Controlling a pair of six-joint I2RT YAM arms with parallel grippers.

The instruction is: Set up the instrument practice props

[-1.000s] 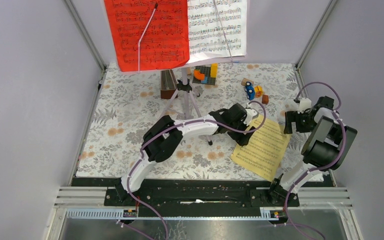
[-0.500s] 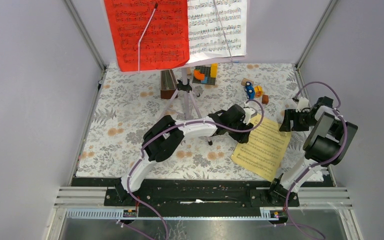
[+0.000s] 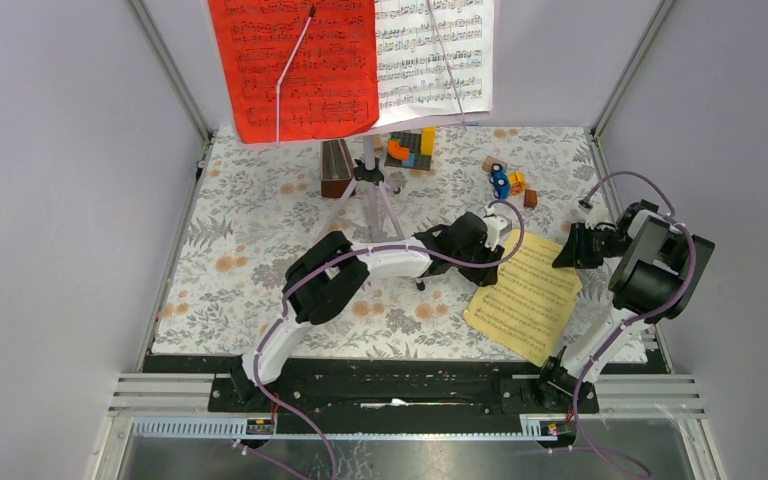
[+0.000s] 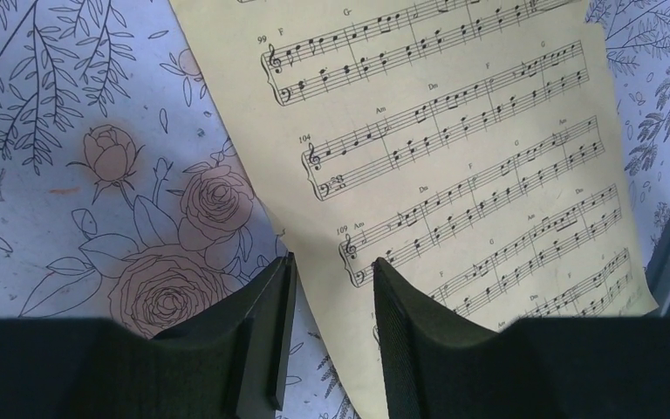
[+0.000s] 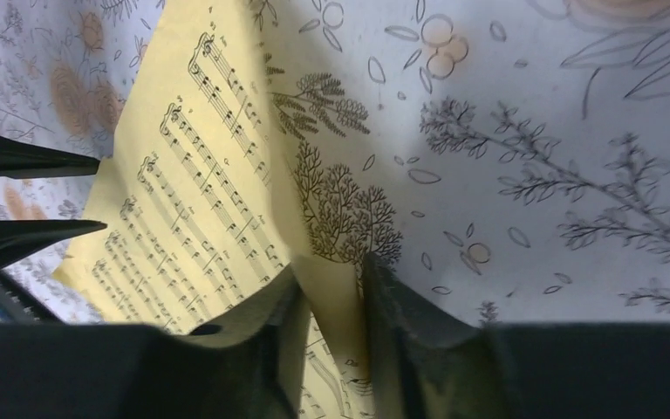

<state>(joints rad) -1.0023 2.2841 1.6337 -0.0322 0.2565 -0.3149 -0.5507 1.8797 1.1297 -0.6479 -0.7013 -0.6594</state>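
From above, the yellow sheet-music page (image 3: pixel 525 300) lies on the flower-printed tablecloth (image 3: pixel 240 250) at the near right, turned at a slant. The left gripper (image 3: pixel 488 256) is down at the page's far left edge, its arm stretched across the table. The right gripper (image 3: pixel 566 254) is down at the page's far right corner. At the back stands the lilac folding tripod with black joints (image 3: pixel 372 195). Up above it, the red sheet-music page (image 3: pixel 295 65) and the white sheet-music page (image 3: pixel 430 50) hang side by side. The orange-yellow toy blocks on a dark base (image 3: pixel 415 148) sit just behind the tripod.

Through the left wrist camera, the left gripper (image 4: pixel 331 262) has its jaws apart, straddling the yellow page's (image 4: pixel 471 148) edge. One black finger (image 4: pixel 262 332) is over the tablecloth and the other over the paper. The edge runs through the gap and nothing is pinched.

Through the right wrist camera, the right gripper (image 5: pixel 331 271) shows only a narrow gap. A corner of the yellow page (image 5: pixel 192 166) curls up off the cloth and rises between the fingers. They have not met on it, and I cannot tell whether either pad touches the paper.
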